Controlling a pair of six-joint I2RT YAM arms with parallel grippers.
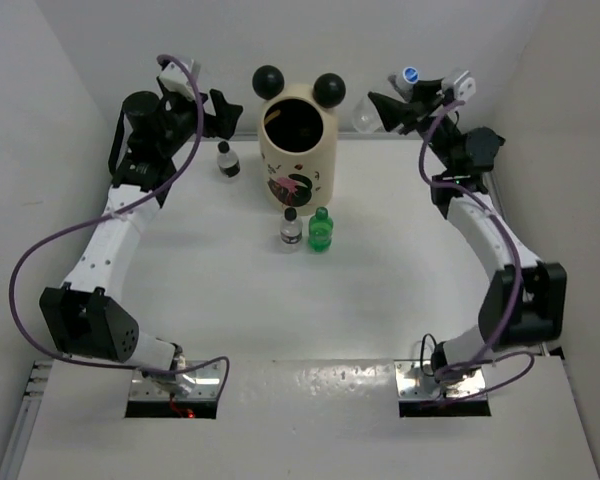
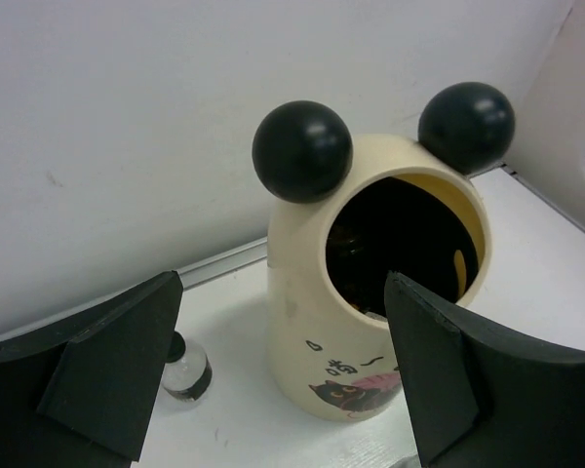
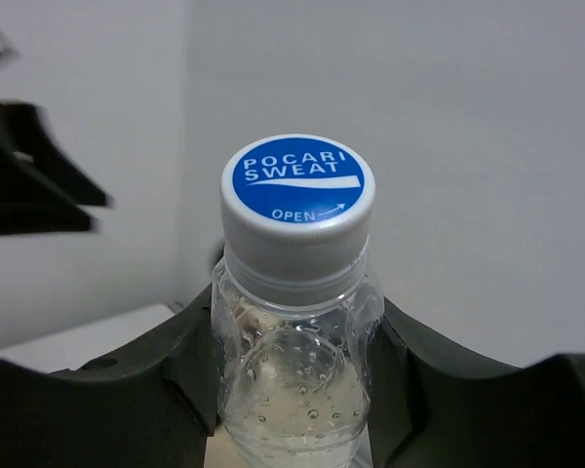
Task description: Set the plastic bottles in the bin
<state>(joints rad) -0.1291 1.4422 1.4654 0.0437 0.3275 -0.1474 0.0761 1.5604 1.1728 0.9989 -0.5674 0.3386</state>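
The cream bin [image 1: 298,152] with two black ball ears stands at the back middle. My right gripper [image 1: 383,108] is shut on the clear blue-capped bottle [image 1: 368,115], held tilted in the air just right of the bin's rim. The right wrist view shows its cap [image 3: 297,185] and its body between the fingers [image 3: 146,390]. My left gripper [image 1: 226,108] is open and empty, raised left of the bin [image 2: 312,341]. A black-capped clear bottle [image 1: 227,160] stands left of the bin and also shows in the left wrist view [image 2: 187,372]. Another black-capped bottle [image 1: 291,228] and a green bottle [image 1: 321,230] stand in front. The yellow-orange capped bottle is not visible.
White walls close in the table at the back and on both sides. A metal strip [image 2: 214,261] runs along the foot of the back wall. Purple cables [image 1: 40,250] loop off both arms. Something dark lies inside the bin's mouth [image 2: 390,253].
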